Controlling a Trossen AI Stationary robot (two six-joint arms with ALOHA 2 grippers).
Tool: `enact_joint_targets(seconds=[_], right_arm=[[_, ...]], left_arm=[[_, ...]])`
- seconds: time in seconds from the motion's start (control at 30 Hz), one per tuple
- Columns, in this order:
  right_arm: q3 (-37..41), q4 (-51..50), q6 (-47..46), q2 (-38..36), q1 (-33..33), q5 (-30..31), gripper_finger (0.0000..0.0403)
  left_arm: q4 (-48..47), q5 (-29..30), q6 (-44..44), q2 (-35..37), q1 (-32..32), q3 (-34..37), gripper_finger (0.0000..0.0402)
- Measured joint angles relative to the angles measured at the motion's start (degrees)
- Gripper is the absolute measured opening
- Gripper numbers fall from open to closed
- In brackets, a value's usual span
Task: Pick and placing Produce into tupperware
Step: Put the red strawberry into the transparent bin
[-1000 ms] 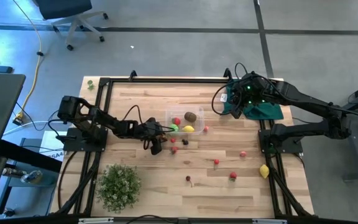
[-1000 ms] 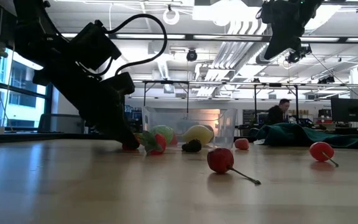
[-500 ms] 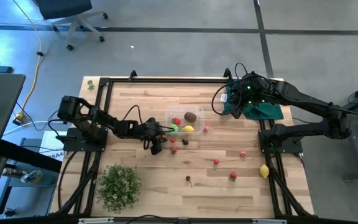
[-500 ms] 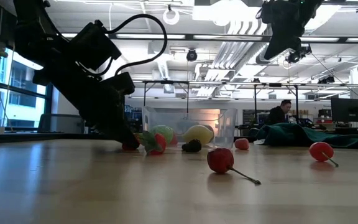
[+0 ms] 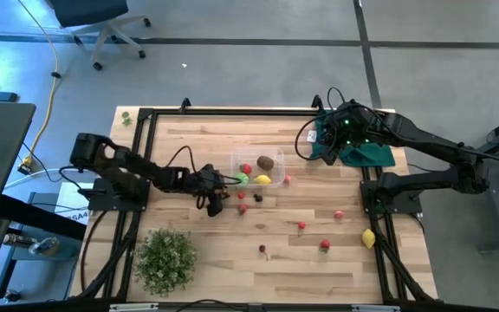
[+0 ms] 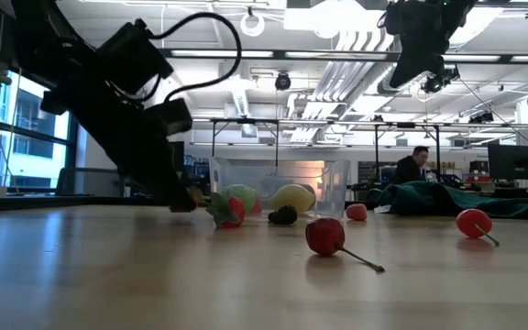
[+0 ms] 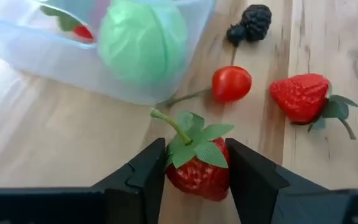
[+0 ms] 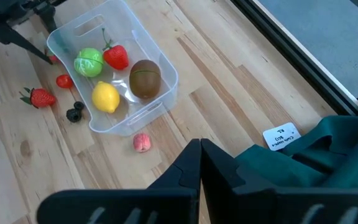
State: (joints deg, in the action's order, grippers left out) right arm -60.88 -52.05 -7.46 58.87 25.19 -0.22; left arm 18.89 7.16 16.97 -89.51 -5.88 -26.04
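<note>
The clear tupperware tub point(image 5: 273, 171) rests flat on the table middle and holds a green ball point(image 8: 89, 63), a strawberry, a lemon point(image 8: 106, 98) and a kiwi point(image 8: 145, 78). My left gripper point(image 5: 217, 201) is just off the tub's left near corner, shut on a red strawberry point(image 7: 196, 169). Beside it on the wood lie a cherry tomato point(image 7: 231, 83), a second strawberry point(image 7: 300, 98) and a blackberry point(image 7: 253, 23). My right gripper point(image 8: 199, 163) is shut and empty, held high at the table's far right over the dark green cloth point(image 5: 364, 152). My left gripper pinches the strawberry's red body point(image 7: 191, 180) between its two fingers point(image 7: 146, 169), one on each side. The leafy cap and stem point(image 7: 169, 124) point away from the wrist. The fingers slant down from the table's left. The fruit sits low over the wood; whether it touches, I cannot tell.
More small red fruits point(image 5: 301, 225) point(image 5: 325, 245) point(image 5: 339, 214) and a yellow lemon point(image 5: 368, 237) are scattered on the right near part of the table. A pink fruit point(image 5: 287, 180) sits by the tub's right side. A bushy green plant point(image 5: 165, 258) stands at the near left corner.
My left arm has drawn back a little toward the table's left and risen slightly. The red fruit that showed on the wood under its fingers in the low view no longer shows there. The right arm has kept still.
</note>
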Motion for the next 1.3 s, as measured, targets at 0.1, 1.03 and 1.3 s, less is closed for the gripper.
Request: enact_joint_targets(seconds=[0.1,1.03,1.3], right_arm=[[0.00,0.00,0.00,0.00,0.02,-0.01,0.0000],[0.00,0.00,0.00,-0.02,0.00,0.01,0.0000],[0.00,0.02,0.00,-0.02,0.02,0.01,0.0000]], left_arm=[[-2.61,1.99,-0.02,3.69,-0.01,0.00,0.0141],[-43.15,-5.02,-25.35,-6.70,-12.02,-44.12,0.0142],[-50.57,-8.25,-27.10,-18.61,-12.60,-53.89,0.0143]])
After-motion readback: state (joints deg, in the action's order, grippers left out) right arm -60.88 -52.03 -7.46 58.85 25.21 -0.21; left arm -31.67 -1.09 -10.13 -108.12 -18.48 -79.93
